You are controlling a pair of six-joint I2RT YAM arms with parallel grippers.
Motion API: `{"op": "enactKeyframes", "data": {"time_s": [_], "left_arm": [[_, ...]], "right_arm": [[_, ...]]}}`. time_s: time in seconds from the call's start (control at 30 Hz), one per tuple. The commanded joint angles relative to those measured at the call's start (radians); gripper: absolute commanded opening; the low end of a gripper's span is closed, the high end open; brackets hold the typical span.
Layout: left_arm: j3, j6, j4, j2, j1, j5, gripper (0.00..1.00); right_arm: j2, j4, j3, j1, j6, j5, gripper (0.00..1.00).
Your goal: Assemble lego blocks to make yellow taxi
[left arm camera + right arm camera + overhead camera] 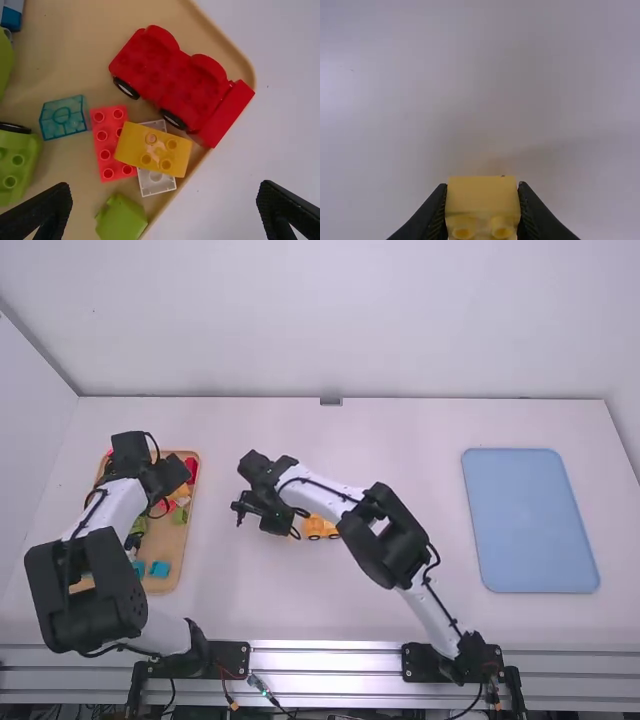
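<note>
While the right end effector clamps a yellow brick, the empty, wide-spread left end effector should squarely straddle the yellow block in the tray.

Tray: left arm and left gripper cover part of the wooden tray, blocking access from above.
Red wheeled piece: sits along the tray's edge, its end jutting over the rim.
Yellow brick: lies across the red brick and clear brick, crowded by its neighbours.
Table middle: open strip of white table between tray and right arm.
Yellow wheeled piece: under or just beside the right arm, which bars it from above.
Blue mat: open passage between it and the right arm.
</note>
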Motion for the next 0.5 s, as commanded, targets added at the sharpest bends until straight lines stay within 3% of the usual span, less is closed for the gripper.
{"op": "enactKeyframes", "data": {"time_s": [0.0,0.03,0.07,0.1,0.13,0.17,0.2,0.47], "left_arm": [[0.011,0.012,-0.005,0.003,-0.006,0.01,0.99],[0.011,0.013,-0.005,0.003,-0.006,0.01,0.99],[0.011,0.029,-0.004,0.003,-0.005,0.011,0.99],[0.011,0.045,-0.004,0.003,-0.006,0.019,0.99],[0.011,0.055,-0.003,0.003,-0.005,0.02,0.99],[0.011,0.062,-0.001,0.003,-0.006,0.029,0.99],[0.011,0.087,0.003,0.003,-0.006,0.05,0.99],[0.011,0.252,0.024,0.003,-0.007,0.189,0.99]], "right_arm": [[0.03,-0.004,0.023,0.005,-0.001,0.007,0.01],[0.03,-0.005,0.026,0.004,-0.002,0.007,0.1],[0.03,-0.005,0.033,0.005,-0.002,0.007,0.26],[0.03,-0.002,0.042,0.006,-0.001,0.007,0.51],[0.03,0.002,0.046,0.004,-0.001,0.007,0.63],[0.03,0.008,0.053,0.002,0.003,0.007,0.87],[0.03,0.018,0.061,-0.008,0.007,0.007,0.99],[0.013,0.016,0.119,-0.063,-0.001,-0.077,0.99]]}}
